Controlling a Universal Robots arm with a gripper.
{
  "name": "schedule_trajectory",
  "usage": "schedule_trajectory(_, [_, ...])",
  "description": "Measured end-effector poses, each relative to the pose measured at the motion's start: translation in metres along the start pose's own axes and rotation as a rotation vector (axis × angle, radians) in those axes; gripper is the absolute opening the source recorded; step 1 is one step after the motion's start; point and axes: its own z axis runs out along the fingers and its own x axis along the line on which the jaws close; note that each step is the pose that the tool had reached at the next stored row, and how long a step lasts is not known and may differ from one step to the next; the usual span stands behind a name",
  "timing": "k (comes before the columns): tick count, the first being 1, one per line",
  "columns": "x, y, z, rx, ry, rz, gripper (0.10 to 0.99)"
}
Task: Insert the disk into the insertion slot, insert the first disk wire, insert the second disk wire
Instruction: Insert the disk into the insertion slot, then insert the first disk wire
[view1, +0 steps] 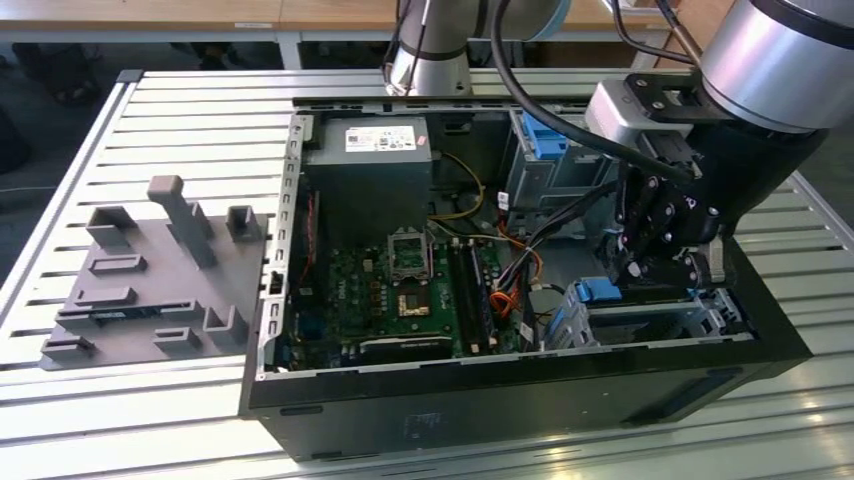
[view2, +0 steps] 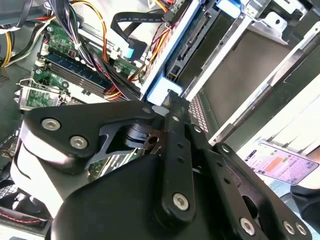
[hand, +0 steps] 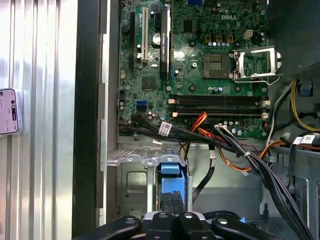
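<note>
1. Blue-framed, the disk (view1: 597, 292) in the exterior view stands on edge in the insertion slot (view1: 657, 322), toward the exterior view's right of the computer case (view1: 534, 400); the gripper (view1: 650, 285) is just above it.
2. In the second wrist view, the gripper (view2: 171, 98) tip touches the disk's (view2: 159, 91) blue end.
3. In the first wrist view, the fingers (hand: 167, 204) are pressed together, tips against the disk (hand: 171, 181), which sticks out of the insertion slot (hand: 131, 186).

The arm (view1: 781, 50) is bent down from above at the exterior view's right. The black gripper (view1: 641, 280) is pointed downward and tilted a little. In the first wrist view its two fingers (hand: 167, 205) are seen pressed close together, with hardly any gap.
</note>
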Motion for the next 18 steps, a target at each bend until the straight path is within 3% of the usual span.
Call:
schedule_trajectory(12, [-0.0001, -0.0009, 0.0012, 0.000, 0.0000, 0.000, 0.106])
schedule_trajectory(18, [-0.0002, -0.0048, 0.0011, 0.000, 0.0000, 0.000, 0.106])
